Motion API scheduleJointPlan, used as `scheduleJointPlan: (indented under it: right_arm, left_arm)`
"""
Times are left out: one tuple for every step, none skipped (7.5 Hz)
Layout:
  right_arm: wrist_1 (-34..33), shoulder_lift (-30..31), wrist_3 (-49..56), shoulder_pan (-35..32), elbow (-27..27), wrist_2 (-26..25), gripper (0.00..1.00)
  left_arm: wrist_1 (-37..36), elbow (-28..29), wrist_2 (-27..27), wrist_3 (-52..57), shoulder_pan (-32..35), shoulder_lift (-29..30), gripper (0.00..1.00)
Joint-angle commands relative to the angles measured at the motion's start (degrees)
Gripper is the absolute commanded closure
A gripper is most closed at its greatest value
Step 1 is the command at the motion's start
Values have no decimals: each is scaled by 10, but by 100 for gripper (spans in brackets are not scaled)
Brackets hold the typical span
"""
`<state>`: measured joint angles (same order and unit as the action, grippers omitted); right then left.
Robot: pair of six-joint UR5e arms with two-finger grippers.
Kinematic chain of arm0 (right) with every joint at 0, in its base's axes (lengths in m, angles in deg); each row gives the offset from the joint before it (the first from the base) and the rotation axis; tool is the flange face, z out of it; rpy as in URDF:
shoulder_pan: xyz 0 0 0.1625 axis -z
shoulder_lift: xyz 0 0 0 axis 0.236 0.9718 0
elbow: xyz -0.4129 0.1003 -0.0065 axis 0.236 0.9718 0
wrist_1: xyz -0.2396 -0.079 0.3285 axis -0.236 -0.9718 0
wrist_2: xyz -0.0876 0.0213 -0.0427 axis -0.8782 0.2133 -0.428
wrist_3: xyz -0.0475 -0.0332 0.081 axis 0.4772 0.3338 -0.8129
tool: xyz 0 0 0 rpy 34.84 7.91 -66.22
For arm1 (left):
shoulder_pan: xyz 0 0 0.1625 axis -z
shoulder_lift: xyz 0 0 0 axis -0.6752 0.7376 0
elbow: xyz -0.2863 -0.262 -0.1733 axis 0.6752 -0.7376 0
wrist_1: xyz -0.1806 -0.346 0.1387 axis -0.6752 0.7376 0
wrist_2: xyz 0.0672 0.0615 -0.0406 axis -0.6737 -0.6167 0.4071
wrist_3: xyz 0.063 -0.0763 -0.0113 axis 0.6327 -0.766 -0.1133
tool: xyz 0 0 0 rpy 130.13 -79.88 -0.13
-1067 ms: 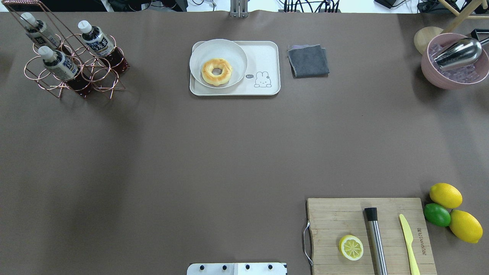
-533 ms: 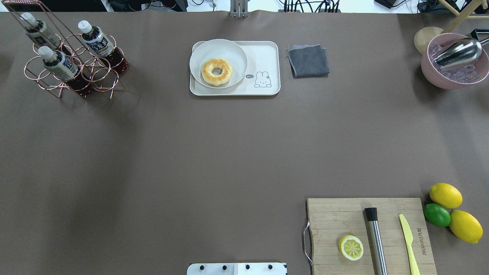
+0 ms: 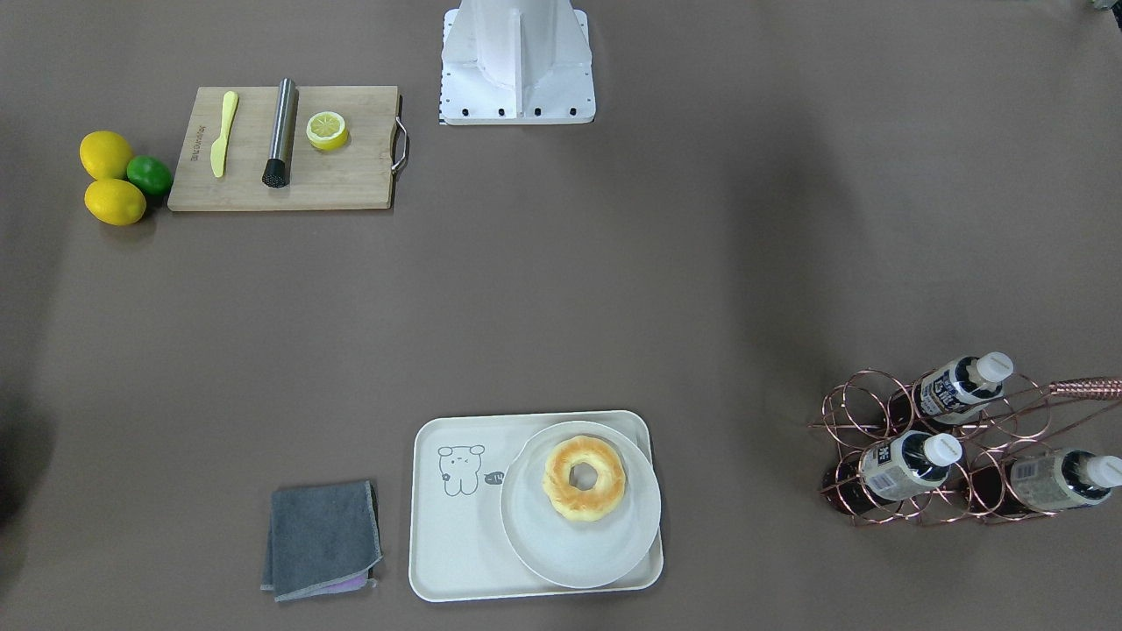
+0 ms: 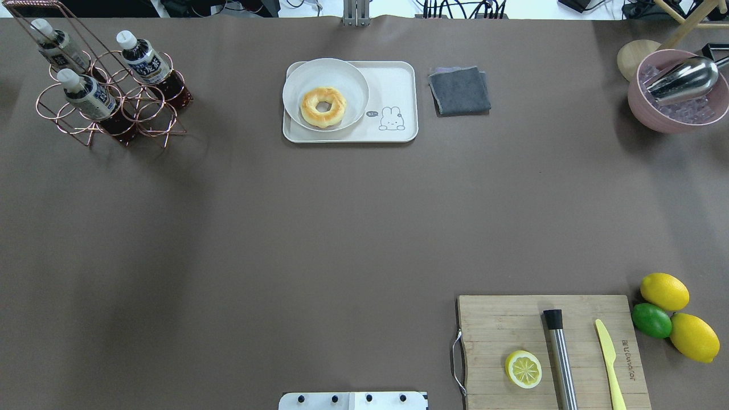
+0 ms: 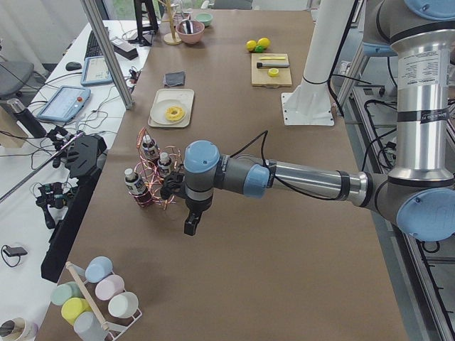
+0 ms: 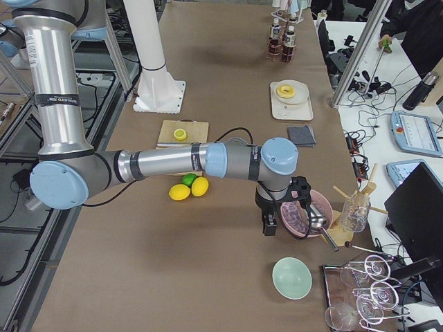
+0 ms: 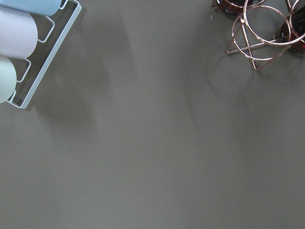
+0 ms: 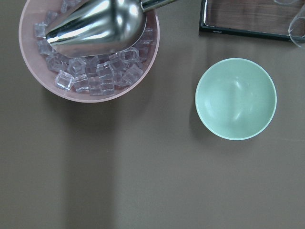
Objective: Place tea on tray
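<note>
Copper wire rack (image 3: 1082,386) holds the tea (image 4: 145,61), well apart from the tray (image 4: 393,85); nothing on the worktop has shifted in the last second, so pickup is not begun. Left gripper (image 5: 190,226) hangs near the rack; how wide either arm's fingers stand, I cannot tell.
</note>
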<state>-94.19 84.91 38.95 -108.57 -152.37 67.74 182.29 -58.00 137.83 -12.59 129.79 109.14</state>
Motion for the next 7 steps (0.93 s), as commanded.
scheduleJointPlan:
  right_arm:
    - [0, 0, 0, 0, 0, 0, 0]
    - [0, 0, 0, 0, -1, 0, 0]
    - [0, 0, 1, 0, -4, 0, 0]
    - [0, 0, 0, 0, -4, 0, 0]
    - [0, 0, 1, 0, -5, 0, 0]
    - [0, 1, 1, 0, -8, 0, 0]
    - [0, 2, 1, 0, -9, 1, 0]
  left_arm:
    - [0, 2, 0, -1, 0, -2, 2]
    - [0, 2, 0, 0, 0, -1, 2]
    - [-1, 0, 0, 0, 0, -1, 2]
    - [-2, -1, 0, 0, 0, -1, 2]
    - [-1, 1, 1, 0, 0, -2, 2]
    - [1, 4, 0, 0, 0, -3, 2]
    - [1, 5, 0, 0, 0, -3, 2]
